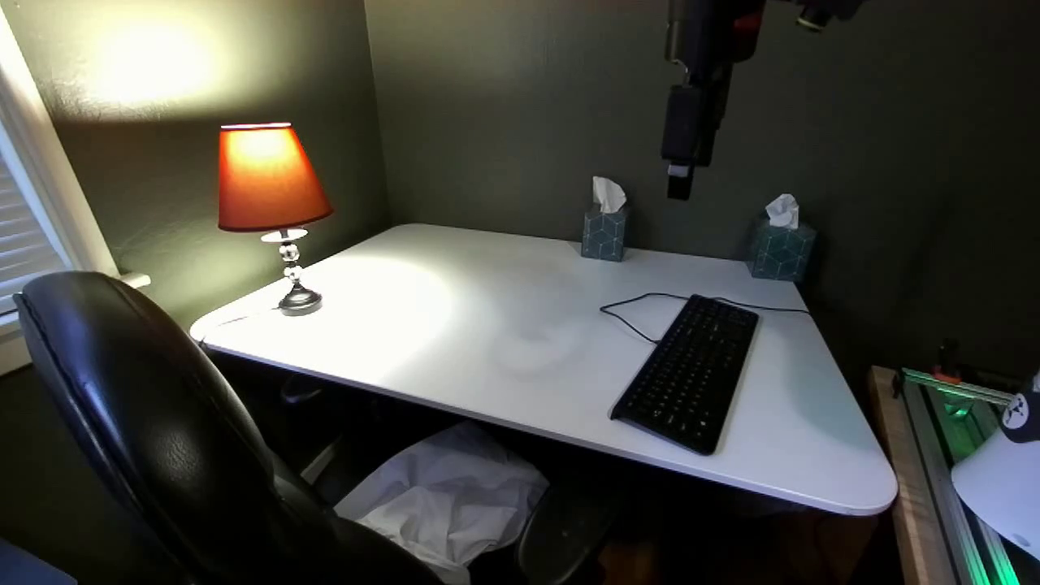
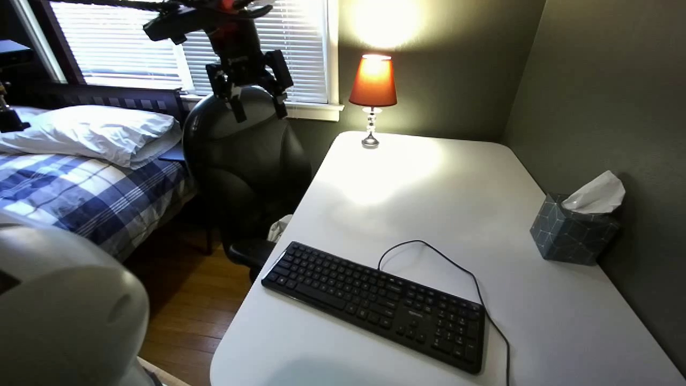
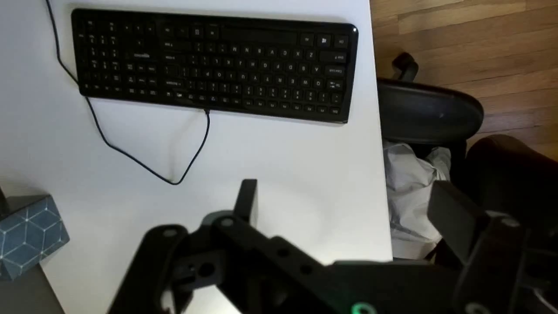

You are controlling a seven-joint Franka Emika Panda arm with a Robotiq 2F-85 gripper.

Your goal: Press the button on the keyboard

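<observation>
The keyboard (image 1: 691,370) is flat and black and lies on the white table (image 1: 504,325). It also shows in an exterior view (image 2: 375,305) and across the top of the wrist view (image 3: 213,65). Its thin black cable (image 3: 144,165) curves over the table. My gripper (image 2: 260,112) hangs high above the table, well away from the keyboard. Its two fingers are wide apart with nothing between them, as the wrist view (image 3: 344,189) also shows. In an exterior view the gripper (image 1: 681,185) is seen side-on. No finger touches any key.
A lit lamp with a red shade (image 1: 272,179) stands at the table's far end. Patterned tissue boxes (image 1: 604,231) (image 1: 782,248) stand along the wall. A black office chair (image 2: 246,161) with a white cloth or bag (image 1: 455,496) is beside the table edge.
</observation>
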